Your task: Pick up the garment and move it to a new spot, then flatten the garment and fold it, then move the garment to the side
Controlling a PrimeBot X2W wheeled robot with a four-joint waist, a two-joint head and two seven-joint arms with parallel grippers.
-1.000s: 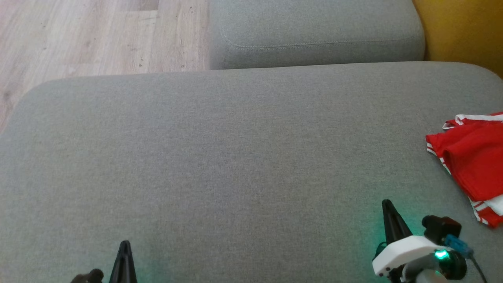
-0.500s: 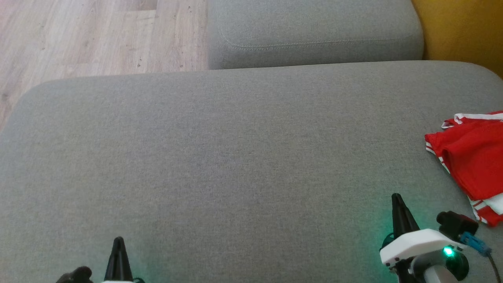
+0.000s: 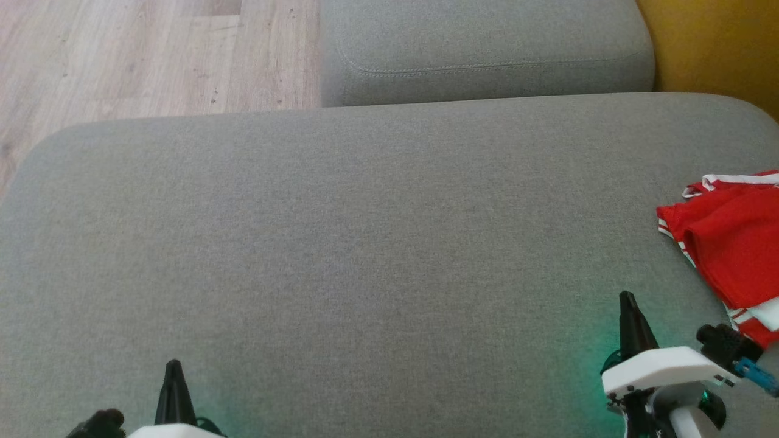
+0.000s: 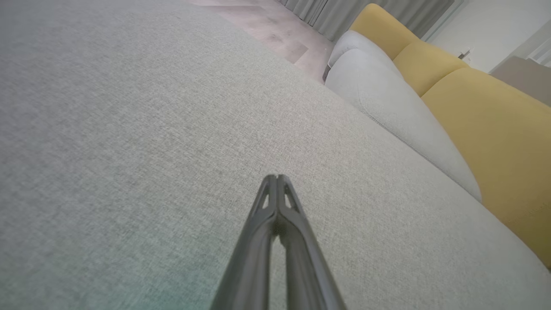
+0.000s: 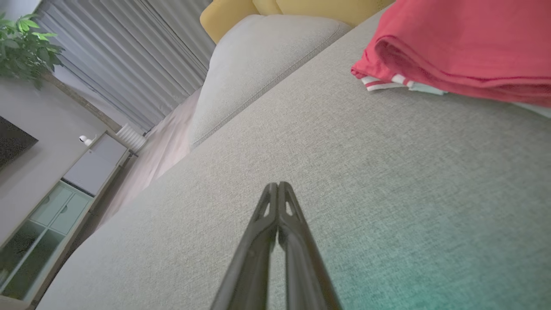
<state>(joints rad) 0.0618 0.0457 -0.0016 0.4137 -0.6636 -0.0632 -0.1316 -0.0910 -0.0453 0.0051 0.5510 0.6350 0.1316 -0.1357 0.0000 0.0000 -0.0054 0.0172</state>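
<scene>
A wide grey seat cushion [image 3: 365, 243] takes up most of the head view, its woven fabric flat and smooth. Behind it sits a 2nd grey cushion [image 3: 487, 55] with a stitched seam, with pale wooden floor [image 3: 122, 61] to its left and yellow upholstery [image 3: 718, 48] to its right. The red garment [image 3: 736, 243], trimmed with white stripes, lies in folded layers at the seat cushion's right edge, partly cut off by the frame.

The left gripper [image 4: 275, 177] points along bare fabric at the near left, its 2 fingers [image 4: 258, 241] pressed together. The right gripper [image 5: 278, 184] is likewise pressed together, near the garment but apart from it. A green glow [image 3: 584, 359] tints the fabric beside it.

The right wrist view shows grey curtains [image 5: 129, 64], a leafy plant [image 5: 26, 47] and a pale cabinet [image 5: 56, 202].
</scene>
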